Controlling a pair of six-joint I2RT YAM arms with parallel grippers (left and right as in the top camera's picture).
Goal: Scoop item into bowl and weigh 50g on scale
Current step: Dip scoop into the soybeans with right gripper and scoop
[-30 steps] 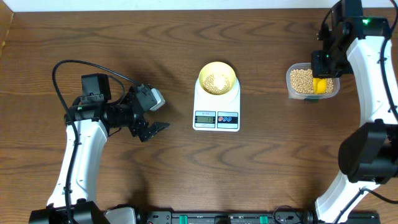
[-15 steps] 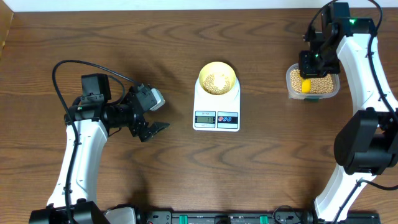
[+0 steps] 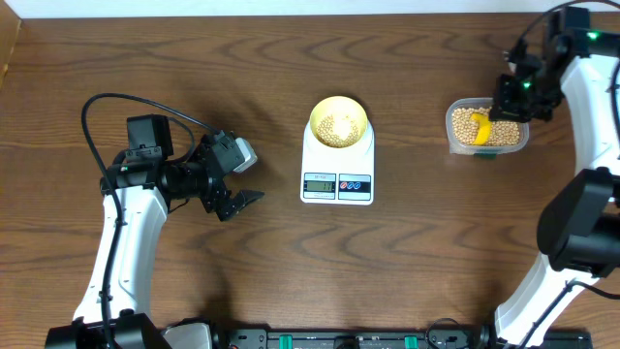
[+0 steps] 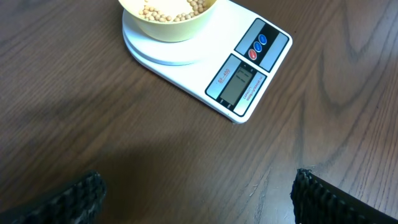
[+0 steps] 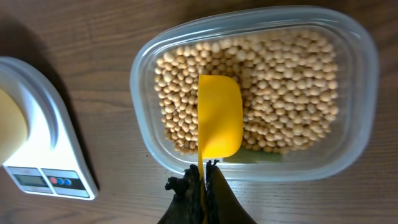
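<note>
Swung rightward, the right gripper point(image 5: 202, 180), jaws clamped on the handle of the yellow scoop point(image 5: 219, 118), holds it low over the beans point(image 5: 286, 81) in the clear tub point(image 5: 144, 68), likely for another load. Some beans already lie in the bowl point(image 3: 338, 109) on the scale point(image 3: 337, 167); the left gripper point(image 3: 244, 184) idles, jaws apart.

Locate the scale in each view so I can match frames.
Overhead: scale at centre of the picture, display toward the bottom edge.
Left wrist: scale top centre, angled, display toward lower right.
Right wrist: scale at the left edge, partly cut off.
Shared landmark: the bowl sitting on the scale, visible in all three ().
</note>
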